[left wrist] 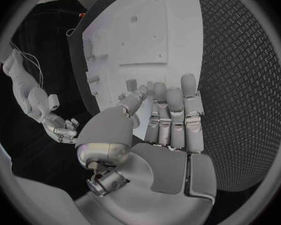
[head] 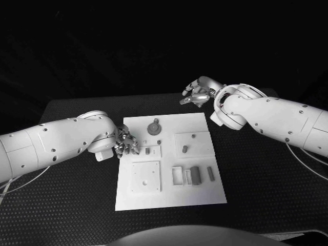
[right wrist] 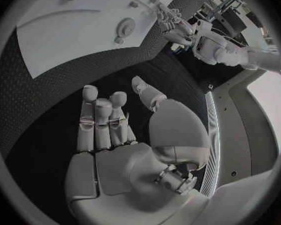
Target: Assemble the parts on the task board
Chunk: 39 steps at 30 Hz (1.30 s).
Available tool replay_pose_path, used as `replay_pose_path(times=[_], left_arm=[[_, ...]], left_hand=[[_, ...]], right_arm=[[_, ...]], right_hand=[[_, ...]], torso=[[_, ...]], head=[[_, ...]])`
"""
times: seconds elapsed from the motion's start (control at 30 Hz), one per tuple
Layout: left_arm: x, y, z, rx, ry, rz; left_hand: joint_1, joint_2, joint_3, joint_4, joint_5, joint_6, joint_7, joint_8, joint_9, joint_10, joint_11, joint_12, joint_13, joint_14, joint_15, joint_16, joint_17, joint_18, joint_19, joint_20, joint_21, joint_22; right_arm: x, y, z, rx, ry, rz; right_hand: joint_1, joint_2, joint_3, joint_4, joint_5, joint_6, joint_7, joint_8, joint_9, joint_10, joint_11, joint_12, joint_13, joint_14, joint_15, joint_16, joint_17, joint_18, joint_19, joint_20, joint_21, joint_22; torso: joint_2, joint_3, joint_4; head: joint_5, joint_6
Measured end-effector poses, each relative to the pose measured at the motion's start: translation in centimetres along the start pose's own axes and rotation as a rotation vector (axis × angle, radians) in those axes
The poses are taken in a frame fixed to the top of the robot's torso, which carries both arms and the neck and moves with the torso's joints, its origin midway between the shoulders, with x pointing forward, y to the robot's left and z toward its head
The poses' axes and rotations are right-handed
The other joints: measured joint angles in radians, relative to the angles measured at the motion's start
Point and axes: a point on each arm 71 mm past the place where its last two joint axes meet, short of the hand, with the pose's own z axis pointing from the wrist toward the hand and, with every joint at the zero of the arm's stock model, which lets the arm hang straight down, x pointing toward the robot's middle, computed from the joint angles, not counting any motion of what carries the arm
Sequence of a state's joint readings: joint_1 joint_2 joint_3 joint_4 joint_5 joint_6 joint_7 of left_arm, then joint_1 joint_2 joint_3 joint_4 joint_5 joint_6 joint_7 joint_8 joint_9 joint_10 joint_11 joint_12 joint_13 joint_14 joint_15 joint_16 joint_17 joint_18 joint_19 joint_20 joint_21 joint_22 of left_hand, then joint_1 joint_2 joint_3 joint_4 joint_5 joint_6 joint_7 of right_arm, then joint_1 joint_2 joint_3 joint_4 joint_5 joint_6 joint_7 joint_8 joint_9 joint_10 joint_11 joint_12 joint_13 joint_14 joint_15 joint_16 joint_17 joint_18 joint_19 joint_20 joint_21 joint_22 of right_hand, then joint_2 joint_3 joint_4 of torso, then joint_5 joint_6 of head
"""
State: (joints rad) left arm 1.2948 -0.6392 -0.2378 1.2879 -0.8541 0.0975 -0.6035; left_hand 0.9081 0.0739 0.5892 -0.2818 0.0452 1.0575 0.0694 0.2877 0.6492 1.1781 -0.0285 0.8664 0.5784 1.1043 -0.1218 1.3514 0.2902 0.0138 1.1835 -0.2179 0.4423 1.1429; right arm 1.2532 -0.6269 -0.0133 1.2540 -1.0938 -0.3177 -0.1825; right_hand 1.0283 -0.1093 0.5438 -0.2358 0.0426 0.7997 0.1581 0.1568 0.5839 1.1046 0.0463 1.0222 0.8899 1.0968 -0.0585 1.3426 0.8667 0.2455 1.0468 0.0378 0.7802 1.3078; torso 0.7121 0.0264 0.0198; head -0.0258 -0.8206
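The task board [head: 201, 192] looks smooth, matt white plastic, lying on a rough, woven-textured black table [head: 274, 184].

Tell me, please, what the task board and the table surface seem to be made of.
Task board: probably matte white plastic, smooth and rigid, with shallow moulded recesses; painted metal is possible. Table: a black mat, seemingly rubber or foam, with a fine raised diamond-like texture, no shine.
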Motion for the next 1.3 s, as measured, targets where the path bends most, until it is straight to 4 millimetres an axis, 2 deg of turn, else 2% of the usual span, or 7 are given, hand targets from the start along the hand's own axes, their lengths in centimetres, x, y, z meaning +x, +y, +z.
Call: replay_pose_path(times=[0.17, 0.37, 0.43, 0.53, 0.9, 1.1, 1.3], left_arm=[[-0.03, 0.0, 0.0, 0.0, 0.005, 0.004], [0.0, 0.02, 0.02, -0.002, 0.011, 0.012], [0.04, 0.04, 0.03, -0.003, 0.014, 0.015], [0.08, 0.05, 0.03, -0.004, 0.016, 0.019], [0.09, 0.1, 0.05, -0.007, 0.022, 0.029], [0.09, 0.11, 0.06, -0.007, 0.02, 0.029], [0.04, 0.13, 0.09, -0.008, 0.016, 0.026]], left_hand=[[0.003, -0.005, -0.008, 0.006, 0.0, 0.0, 0.0, 0.0, 0.0, 0.0, 0.0, -0.004, 0.001, 0.0, 0.0, 0.0, 0.0, 0.0, 0.0, 0.0, 0.0, 0.001], [-0.032, -0.04, -0.022, 0.035, 0.001, -0.001, -0.001, 0.015, 0.003, 0.009, -0.009, -0.008, 0.003, 0.007, -0.008, 0.004, -0.001, 0.0, 0.007, -0.004, 0.0, 0.002], [-0.04, -0.048, -0.021, 0.042, 0.002, -0.001, -0.001, 0.019, 0.02, 0.01, -0.011, -0.012, 0.004, 0.007, -0.011, 0.004, -0.002, 0.0, 0.005, -0.006, 0.0, 0.002], [-0.051, -0.059, -0.022, 0.049, 0.002, -0.001, -0.001, 0.015, 0.022, 0.014, -0.014, -0.012, 0.005, 0.009, -0.013, 0.004, -0.002, 0.0, 0.005, -0.009, 0.0, 0.002], [-0.062, -0.07, -0.025, 0.058, 0.002, 0.002, 0.001, 0.014, 0.017, 0.012, -0.013, -0.012, 0.007, 0.009, -0.016, 0.004, -0.004, 0.0, 0.005, -0.01, 0.0, 0.004], [-0.08, -0.088, -0.026, 0.075, 0.002, 0.002, 0.001, 0.014, 0.016, 0.012, -0.013, -0.016, 0.009, 0.009, -0.016, 0.004, -0.005, 0.0, 0.005, -0.01, 0.0, 0.004], [-0.081, -0.088, -0.022, 0.079, 0.002, 0.002, 0.001, 0.014, 0.016, 0.012, -0.013, -0.016, 0.012, 0.008, -0.017, 0.008, -0.006, 0.0, 0.005, -0.009, 0.0, 0.005]], right_arm=[[0.0, 0.0, 0.0, 0.0, 0.0, 0.0], [0.02, 0.02, 0.01, 0.0, 0.0, 0.0], [0.02, 0.02, 0.01, 0.0, 0.0, 0.0], [0.02, 0.03, 0.01, 0.0, 0.0, 0.0], [0.05, 0.07, 0.03, -0.001, 0.002, 0.0], [0.05, 0.06, 0.03, -0.001, 0.002, 0.0], [0.05, 0.05, 0.03, 0.0, 0.002, 0.0]], right_hand=[[0.0, 0.0, 0.0, 0.0, 0.0, -0.004, 0.001, 0.0, 0.0, 0.0, 0.0, 0.0, -0.001, 0.0, 0.0, 0.0, 0.0, 0.0, 0.0, 0.0, 0.0, 0.0], [0.0, 0.0, 0.0, 0.0, 0.0, -0.004, 0.001, 0.0, 0.0, 0.0, 0.0, 0.0, -0.001, 0.0, 0.0, 0.0, 0.0, -0.005, 0.0, 0.0, 0.0, 0.0], [0.0, 0.0, 0.0, 0.0, 0.0, -0.004, 0.001, 0.0, 0.0, 0.0, 0.0, 0.0, -0.001, 0.0, 0.0, 0.0, 0.0, -0.005, 0.0, 0.0, 0.0, 0.0], [0.0, 0.0, 0.0, 0.0, 0.0, -0.004, 0.001, 0.0, 0.0, 0.0, 0.0, 0.0, -0.001, 0.0, 0.0, 0.0, 0.0, 0.003, 0.0, 0.0, 0.0, 0.0], [0.0, 0.0, 0.0, 0.0, 0.0, -0.004, 0.001, 0.0, 0.0, 0.0, 0.0, 0.0, -0.001, 0.0, 0.0, 0.0, 0.0, 0.009, 0.0, 0.0, 0.0, 0.0], [0.0, 0.0, 0.0, 0.0, 0.0, -0.004, 0.001, 0.0, 0.0, 0.0, 0.0, 0.0, -0.001, 0.0, 0.0, 0.0, -0.001, 0.008, 0.0, 0.0, 0.0, 0.0], [0.0, 0.0, 0.0, 0.0, 0.0, -0.004, 0.001, 0.0, 0.0, 0.0, 0.0, 0.0, -0.001, 0.0, 0.0, 0.0, -0.001, 0.008, 0.0, 0.0, 0.0, 0.0]], torso=[[0.0, 0.0001, -0.0005], [0.0, 0.0, -0.0002], [0.0, 0.0, -0.0001], [0.0, -0.0001, 0.0004], [0.0, -0.0007, 0.0002], [0.0, -0.0008, 0.0003], [0.0, -0.0008, 0.0003]], head=[[0.0, -0.001], [0.0, -0.002], [0.0, -0.002], [0.0, -0.001], [0.001, -0.002], [0.001, -0.003], [0.001, -0.003]])
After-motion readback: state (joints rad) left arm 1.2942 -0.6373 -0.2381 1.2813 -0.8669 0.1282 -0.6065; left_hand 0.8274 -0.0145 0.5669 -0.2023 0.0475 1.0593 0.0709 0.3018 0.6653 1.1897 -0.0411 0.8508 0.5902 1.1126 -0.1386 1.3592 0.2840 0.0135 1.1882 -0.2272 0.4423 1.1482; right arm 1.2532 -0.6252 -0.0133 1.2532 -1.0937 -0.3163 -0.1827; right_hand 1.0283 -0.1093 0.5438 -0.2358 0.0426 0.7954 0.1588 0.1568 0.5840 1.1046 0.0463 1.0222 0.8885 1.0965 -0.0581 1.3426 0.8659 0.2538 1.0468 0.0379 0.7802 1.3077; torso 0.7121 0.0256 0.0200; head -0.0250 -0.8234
